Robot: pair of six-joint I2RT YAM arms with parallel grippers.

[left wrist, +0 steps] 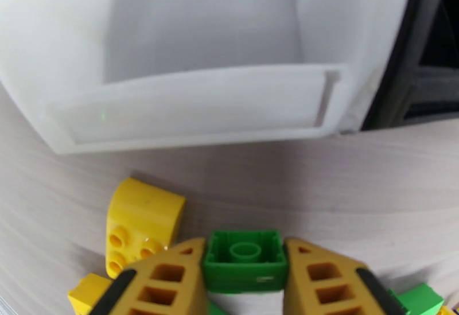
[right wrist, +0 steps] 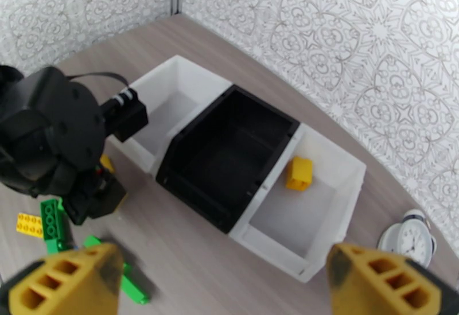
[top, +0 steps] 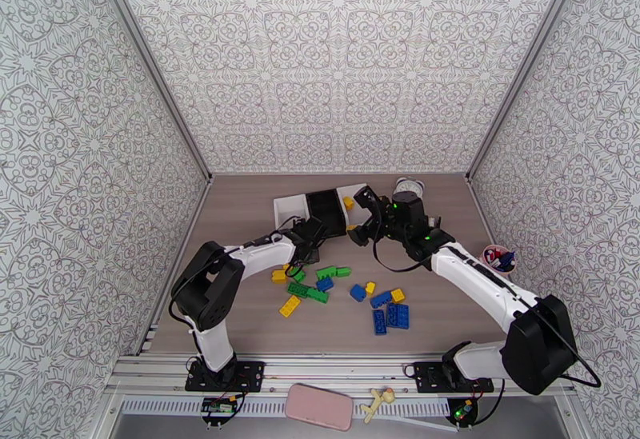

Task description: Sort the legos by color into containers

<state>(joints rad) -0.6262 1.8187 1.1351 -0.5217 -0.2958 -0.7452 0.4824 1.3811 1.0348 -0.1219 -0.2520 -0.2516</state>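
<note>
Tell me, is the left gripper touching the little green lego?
Touching. The left wrist view shows the green lego brick squeezed between both yellow fingers of the left gripper, with no gap on either side.

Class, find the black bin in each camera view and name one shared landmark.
Top external: black bin, just below centre.
Left wrist: black bin, dark strip at right edge.
Right wrist: black bin, centre frame.
Landmark: white bin adjoining its image-left side.
</note>
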